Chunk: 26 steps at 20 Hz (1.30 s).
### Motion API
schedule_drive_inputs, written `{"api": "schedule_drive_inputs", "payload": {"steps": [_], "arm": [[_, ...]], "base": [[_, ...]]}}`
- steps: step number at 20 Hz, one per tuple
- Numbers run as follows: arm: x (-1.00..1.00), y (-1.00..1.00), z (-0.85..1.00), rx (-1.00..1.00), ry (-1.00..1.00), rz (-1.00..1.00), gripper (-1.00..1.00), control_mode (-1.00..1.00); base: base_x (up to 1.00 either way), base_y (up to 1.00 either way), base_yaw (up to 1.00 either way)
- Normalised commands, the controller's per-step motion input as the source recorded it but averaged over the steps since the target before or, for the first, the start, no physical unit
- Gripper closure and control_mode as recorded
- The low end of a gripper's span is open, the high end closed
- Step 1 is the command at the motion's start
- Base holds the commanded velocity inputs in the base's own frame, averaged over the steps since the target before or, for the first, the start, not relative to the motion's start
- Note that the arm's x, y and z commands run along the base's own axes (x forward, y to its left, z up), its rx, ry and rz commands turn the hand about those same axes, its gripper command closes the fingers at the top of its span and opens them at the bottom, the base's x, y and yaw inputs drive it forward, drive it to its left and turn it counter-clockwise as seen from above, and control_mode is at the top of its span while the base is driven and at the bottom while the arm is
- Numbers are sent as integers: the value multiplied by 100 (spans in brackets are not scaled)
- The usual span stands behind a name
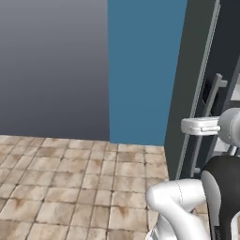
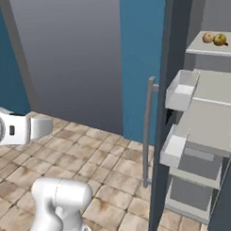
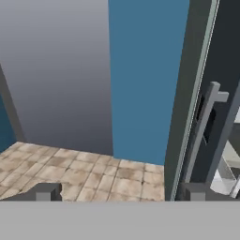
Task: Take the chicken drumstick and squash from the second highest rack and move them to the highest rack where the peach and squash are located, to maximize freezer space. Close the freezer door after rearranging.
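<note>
The freezer stands open in the right base view. On its highest rack (image 2: pixel 200 47) lie a peach (image 2: pixel 208 37) and a yellow-green squash (image 2: pixel 220 39). The second highest rack (image 2: pixel 215 88) shows a bare grey surface; the chicken drumstick and the squash that belongs to it are out of view. My gripper (image 3: pixel 119 193) is open with nothing between its fingertips (image 3: pixel 47 192). It points at the blue wall and tiled floor, left of the open freezer door's grey bar handle (image 3: pixel 208 122). The door (image 1: pixel 187 93) and its handle (image 1: pixel 213 93) also stand ahead in the left base view.
White door bins (image 2: pixel 181 90) hang on the inside of the door, and lower drawers (image 2: pixel 199 171) sit beneath the racks. A blue wall (image 1: pixel 140 70) and a grey panel (image 1: pixel 51 65) stand behind a tiled floor (image 1: pixel 70 187).
</note>
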Motion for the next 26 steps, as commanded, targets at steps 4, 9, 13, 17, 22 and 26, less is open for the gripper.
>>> {"api": "schedule_drive_inputs", "payload": {"steps": [4, 9, 13, 17, 22, 26], "arm": [[0, 0, 0, 0, 0, 0, -100, 100], [0, 0, 0, 0, 0, 0, -100, 100], [0, 0, 0, 0, 0, 0, -100, 100], [0, 0, 0, 0, 0, 0, -100, 100], [0, 0, 0, 0, 0, 0, -100, 100], [0, 0, 0, 0, 0, 0, -100, 100]], "base": [[43, 54, -49], [39, 51, -60], [41, 52, -59], [47, 62, -56], [49, 65, -55], [49, 67, -53]]}}
